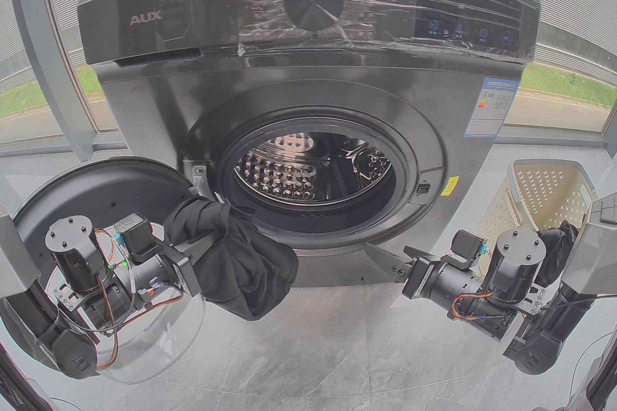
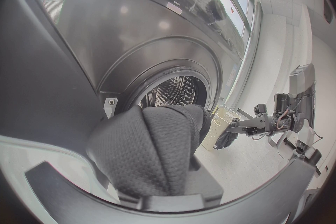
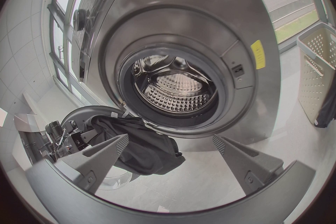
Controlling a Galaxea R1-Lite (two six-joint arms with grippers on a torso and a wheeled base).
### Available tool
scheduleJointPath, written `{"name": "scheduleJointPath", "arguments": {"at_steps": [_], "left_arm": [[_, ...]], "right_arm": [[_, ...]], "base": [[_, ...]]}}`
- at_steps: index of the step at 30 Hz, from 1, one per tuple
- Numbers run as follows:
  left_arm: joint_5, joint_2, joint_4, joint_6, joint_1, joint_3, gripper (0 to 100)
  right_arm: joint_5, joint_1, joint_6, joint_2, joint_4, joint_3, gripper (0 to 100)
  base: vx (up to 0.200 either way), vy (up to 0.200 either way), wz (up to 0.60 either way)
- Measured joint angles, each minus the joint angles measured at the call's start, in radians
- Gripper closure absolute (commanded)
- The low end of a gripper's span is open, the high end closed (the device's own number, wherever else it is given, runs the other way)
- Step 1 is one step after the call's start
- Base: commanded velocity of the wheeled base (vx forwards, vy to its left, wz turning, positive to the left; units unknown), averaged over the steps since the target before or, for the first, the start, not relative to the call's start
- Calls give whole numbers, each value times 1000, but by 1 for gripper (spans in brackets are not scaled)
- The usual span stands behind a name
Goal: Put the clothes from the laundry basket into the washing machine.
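Black garment (image 1: 247, 268), grey washing machine (image 1: 308, 91), cream perforated laundry basket (image 1: 546, 194).

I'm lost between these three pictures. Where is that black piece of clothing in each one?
Head view: black garment hangs from the left gripper, lower left of the drum opening.
Left wrist view: black garment close up, clamped, in front of the drum opening.
Right wrist view: black garment farther off, held by the left gripper, beside the drum opening.
Shared landmark: the drum opening.
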Motion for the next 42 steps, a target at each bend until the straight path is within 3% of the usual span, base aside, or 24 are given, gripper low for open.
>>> {"name": "scheduleJointPath", "arguments": {"at_steps": [7, 16, 23, 31, 37, 42], "left_arm": [[4, -2, 3, 4, 1, 1, 100], [4, -2, 4, 10, -7, 7, 100], [4, -2, 3, 65, -13, 10, 100], [5, 2, 3, 67, -13, 13, 100], [5, 6, 3, 68, -16, 15, 100], [3, 10, 2, 68, -20, 15, 100]], "right_arm": [[0, 3, -1, 0, 0, 1, 0], [1, 5, -2, 0, 0, 1, 0], [-1, 7, -3, 0, 0, 3, 0], [-1, 18, -3, 0, 0, 7, 0], [-1, 32, -8, 0, 0, 12, 0], [0, 34, -25, 0, 0, 15, 0]], "base": [[-171, -86, 0], [0, 0, 0], [0, 0, 0], [0, 0, 0], [200, 0, 0], [0, 0, 0]]}}
